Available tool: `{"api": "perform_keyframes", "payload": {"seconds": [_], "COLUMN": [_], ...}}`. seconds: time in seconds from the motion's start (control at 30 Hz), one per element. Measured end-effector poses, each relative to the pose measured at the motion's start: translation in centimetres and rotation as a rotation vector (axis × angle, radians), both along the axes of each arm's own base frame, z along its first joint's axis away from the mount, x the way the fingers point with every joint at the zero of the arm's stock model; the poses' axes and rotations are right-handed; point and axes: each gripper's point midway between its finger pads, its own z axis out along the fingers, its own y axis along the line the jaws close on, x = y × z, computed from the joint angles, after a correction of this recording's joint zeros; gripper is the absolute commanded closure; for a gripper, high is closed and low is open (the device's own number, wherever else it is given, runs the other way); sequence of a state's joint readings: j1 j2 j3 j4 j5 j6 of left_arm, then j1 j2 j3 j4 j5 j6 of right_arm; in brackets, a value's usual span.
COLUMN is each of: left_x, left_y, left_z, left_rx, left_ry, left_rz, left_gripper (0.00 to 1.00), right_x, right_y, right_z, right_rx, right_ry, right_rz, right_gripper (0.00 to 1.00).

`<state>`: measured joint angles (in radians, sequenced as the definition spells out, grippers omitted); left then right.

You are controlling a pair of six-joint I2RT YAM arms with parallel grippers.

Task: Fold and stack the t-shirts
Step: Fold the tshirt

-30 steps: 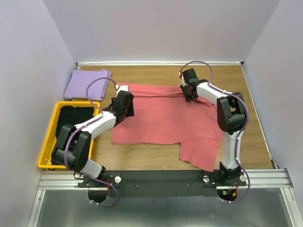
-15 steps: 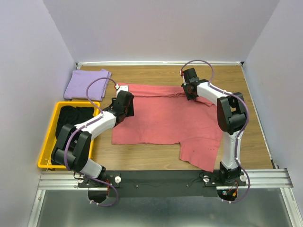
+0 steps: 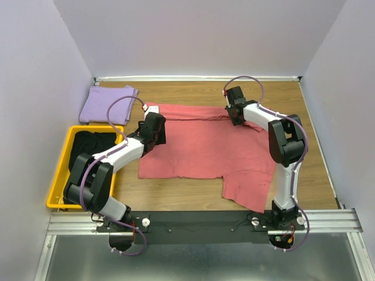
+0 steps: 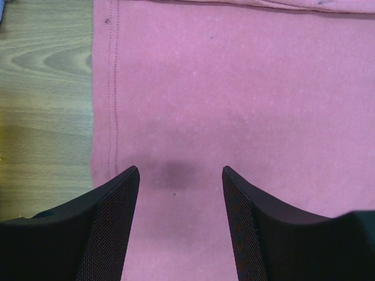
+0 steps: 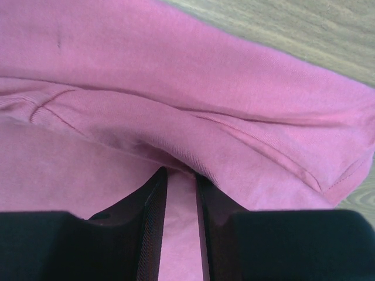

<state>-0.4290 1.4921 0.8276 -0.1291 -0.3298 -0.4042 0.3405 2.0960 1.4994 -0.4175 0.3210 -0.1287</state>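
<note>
The right gripper has crept a little toward 3 o'clock over the last second, along the far edge of the salmon-pink t-shirt, and its fingers have drawn slightly closer; the left arm and the other garments lie as they did. Those right fingers stand narrow but still open at a raised ridge of the shirt near a stitched sleeve hem, and the soft knit bunches into rounded folds around the tips. The shirt lies spread across the middle of the wooden table, mostly flat, with a doubled-over band along its 12 o'clock edge and one flap hanging toward 5 o'clock. The left gripper hovers at the shirt's 9 o'clock edge with its jaws wide and nothing between them, and a dark shadow falls on the cloth below. Its fingers are black with a fine mesh-textured inner face, beside a double line of stitching along the hem. A lavender t-shirt, folded to a neat rectangle, sits at 10 o'clock on the table. Crumpled black t-shirts fill the yellow plastic bin at 9 o'clock.
</note>
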Motion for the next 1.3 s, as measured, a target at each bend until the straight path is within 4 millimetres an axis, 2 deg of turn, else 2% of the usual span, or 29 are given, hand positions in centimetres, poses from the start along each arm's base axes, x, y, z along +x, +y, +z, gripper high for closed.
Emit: {"api": "perform_keyframes", "payload": {"seconds": [0.5, 0.63, 0.73, 0.77, 0.83, 1.03, 1.13, 1.3], "left_x": [-0.1, -0.1, -0.1, -0.1, -0.1, -0.1, -0.1, -0.1], "left_y": [-0.2, -0.2, -0.2, -0.2, -0.2, -0.2, -0.2, -0.2], "left_z": [-0.1, -0.2, -0.2, -0.2, -0.2, -0.2, -0.2, -0.5], "left_rx": [0.002, 0.002, 0.002, 0.002, 0.002, 0.002, 0.003, 0.006], "left_ry": [0.003, 0.004, 0.005, 0.004, 0.005, 0.005, 0.006, 0.012], "left_rz": [-0.005, -0.005, -0.005, -0.005, -0.005, -0.005, -0.005, -0.006], "left_gripper": [0.33, 0.33, 0.33, 0.33, 0.33, 0.33, 0.33, 0.33], "right_x": [-0.2, -0.1, -0.1, -0.1, -0.1, -0.4, -1.2, -3.1], "right_y": [-0.6, -0.5, -0.5, -0.5, -0.4, -0.3, -0.3, 0.0], "right_z": [0.1, 0.2, 0.1, 0.1, 0.1, 0.2, 1.0, 4.1], "right_rx": [-0.027, -0.027, -0.027, -0.027, -0.026, -0.018, -0.006, 0.050], "right_ry": [-0.010, -0.015, -0.014, -0.014, -0.012, -0.006, 0.000, 0.011], "right_rz": [0.005, 0.008, 0.014, 0.014, 0.020, 0.033, 0.038, 0.042], "right_gripper": [0.67, 0.70, 0.81, 0.90, 0.99, 0.99, 1.00, 0.99]}}
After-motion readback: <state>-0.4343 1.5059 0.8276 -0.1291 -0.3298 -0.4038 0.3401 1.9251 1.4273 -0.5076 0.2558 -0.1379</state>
